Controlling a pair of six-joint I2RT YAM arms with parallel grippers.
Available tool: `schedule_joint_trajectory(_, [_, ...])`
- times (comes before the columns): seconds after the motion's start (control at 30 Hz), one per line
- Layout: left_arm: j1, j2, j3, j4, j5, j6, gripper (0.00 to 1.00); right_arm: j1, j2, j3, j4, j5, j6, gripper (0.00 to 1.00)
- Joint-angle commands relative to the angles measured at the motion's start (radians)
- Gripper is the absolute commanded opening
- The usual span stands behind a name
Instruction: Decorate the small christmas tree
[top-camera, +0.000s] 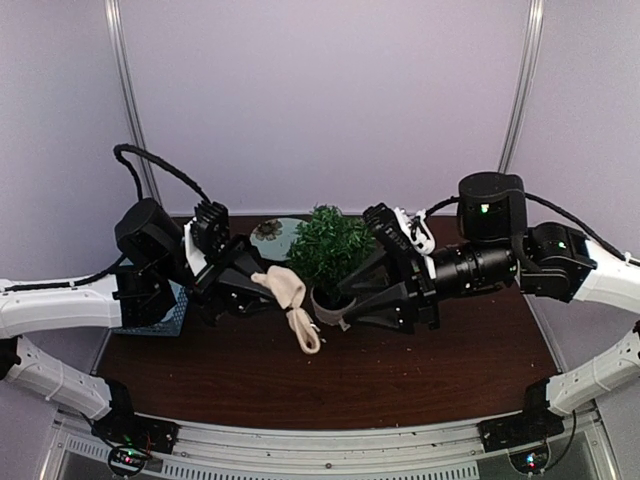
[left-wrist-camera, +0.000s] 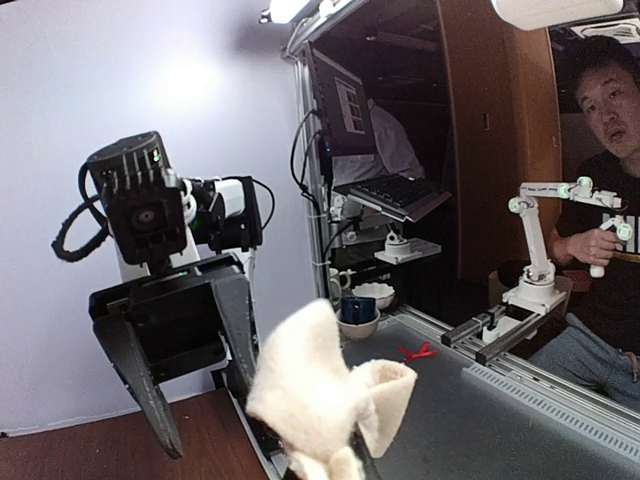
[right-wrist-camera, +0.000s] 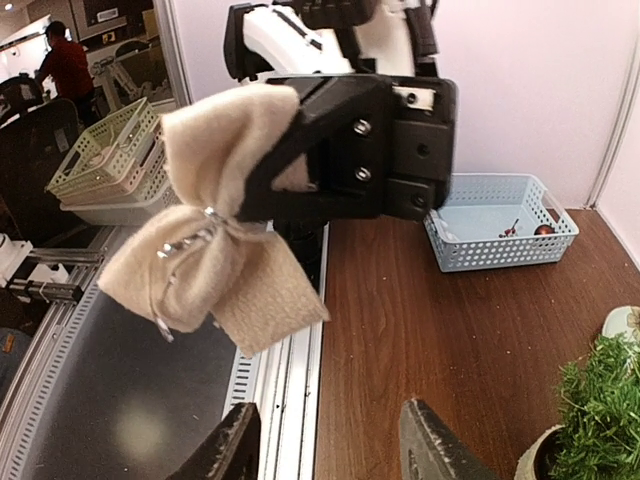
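The left gripper (top-camera: 265, 282) clamps shut on a beige cloth bow (top-camera: 292, 295), held up beside the small christmas tree (top-camera: 330, 243), which stands in its pot (top-camera: 325, 303) mid-table (top-camera: 400, 370). The right gripper (right-wrist-camera: 330, 450), jaws parted and empty, hovers near the pot.

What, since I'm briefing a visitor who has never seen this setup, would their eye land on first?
Most striking is the floppy beige fabric bow, pinched in the left fingers and held up just left of the small christmas tree, which stands mid-table in its off-white pot. Across from it, the right fingers stand open and empty, pointing at the bow.
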Motion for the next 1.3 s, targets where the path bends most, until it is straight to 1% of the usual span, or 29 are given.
schedule_joint_trajectory(0.0, [0.003, 0.042, 0.041, 0.118, 0.085, -0.057, 0.0, 0.067, 0.019, 0.036, 0.031, 0.026, -0.066, 0.48])
schedule_joint_trajectory(0.1, [0.003, 0.045, 0.048, 0.112, 0.074, -0.039, 0.0, 0.114, 0.012, 0.025, 0.02, 0.069, -0.09, 0.52])
schedule_joint_trajectory(0.17, [0.003, 0.047, 0.056, 0.09, 0.069, -0.024, 0.0, 0.134, 0.013, 0.019, 0.02, 0.093, -0.089, 0.53])
schedule_joint_trajectory(0.23, [0.004, 0.05, 0.061, 0.077, 0.062, -0.018, 0.0, 0.153, 0.021, 0.02, 0.024, 0.104, -0.087, 0.5])
schedule_joint_trajectory(0.37, [0.003, 0.055, 0.073, 0.052, 0.059, -0.008, 0.0, 0.175, 0.031, 0.033, 0.025, 0.131, -0.095, 0.39])
schedule_joint_trajectory(0.43, [0.003, 0.056, 0.078, 0.05, 0.061, -0.012, 0.0, 0.177, 0.034, 0.042, 0.02, 0.148, -0.097, 0.35])
schedule_joint_trajectory(0.7, [0.003, 0.058, 0.075, 0.029, 0.05, -0.001, 0.0, 0.19, 0.035, 0.062, 0.02, 0.141, -0.098, 0.3])
schedule_joint_trajectory(0.9, [0.004, 0.048, 0.075, -0.032, 0.033, 0.048, 0.0, 0.2, 0.025, 0.066, 0.016, 0.133, -0.102, 0.26])
schedule_joint_trajectory(0.97, [0.004, 0.048, 0.075, -0.04, 0.031, 0.053, 0.0, 0.203, 0.025, 0.068, 0.011, 0.134, -0.105, 0.23])
schedule_joint_trajectory(1.17, [0.008, 0.049, 0.078, -0.046, 0.031, 0.051, 0.0, 0.205, 0.028, 0.069, 0.006, 0.154, -0.106, 0.1])
schedule_joint_trajectory(1.27, [0.019, 0.043, 0.072, -0.039, 0.039, 0.037, 0.0, 0.205, 0.023, 0.063, -0.001, 0.189, -0.1, 0.01])
